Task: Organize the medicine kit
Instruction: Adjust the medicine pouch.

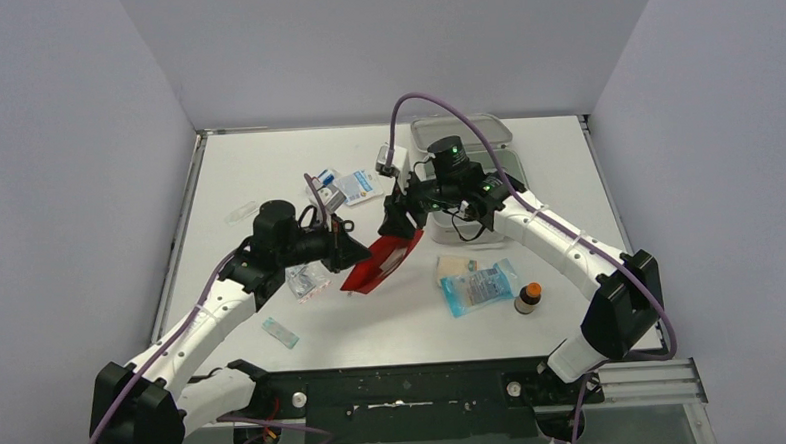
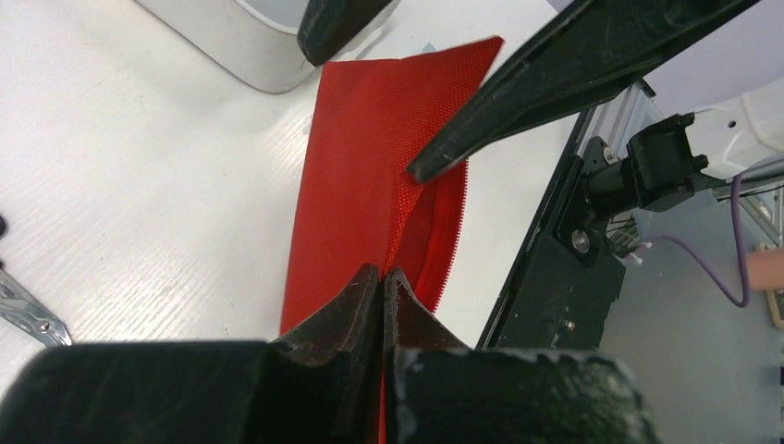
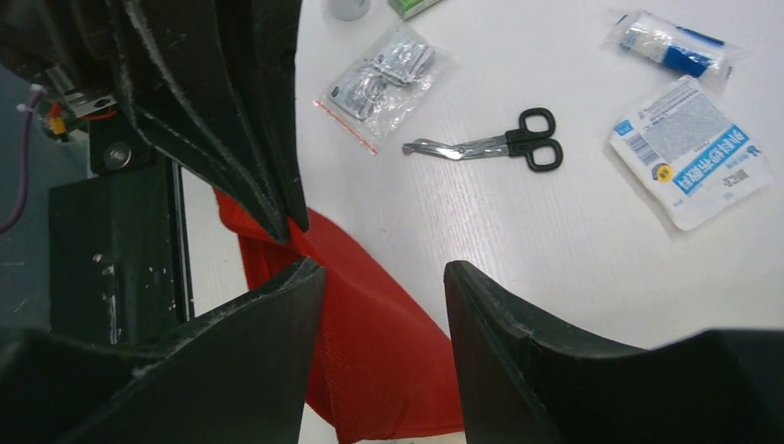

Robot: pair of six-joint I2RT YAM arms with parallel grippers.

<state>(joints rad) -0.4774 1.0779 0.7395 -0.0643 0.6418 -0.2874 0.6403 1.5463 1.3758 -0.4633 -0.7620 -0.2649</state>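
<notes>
The medicine kit (image 1: 465,137), a pale grey-white box, stands at the back right, partly hidden behind my right arm; one corner of it shows in the left wrist view (image 2: 231,46). A red pouch (image 1: 383,260) is held tilted above mid-table. My left gripper (image 1: 353,252) is shut on its near edge, the jaws pressed together on the red fabric (image 2: 384,277). My right gripper (image 1: 401,222) is open over the pouch's far end (image 3: 384,277); one fingertip (image 2: 421,169) touches the open zip edge. The pouch fills the lower right wrist view (image 3: 388,361).
Black scissors (image 3: 499,146), a zip bag of foil strips (image 3: 384,79), a white-blue sachet (image 3: 689,153) and a wrapped roll (image 3: 670,42) lie on the table. A blue packet (image 1: 482,286) and an orange-capped brown bottle (image 1: 528,297) lie right of the pouch. A small sachet (image 1: 281,332) lies front left.
</notes>
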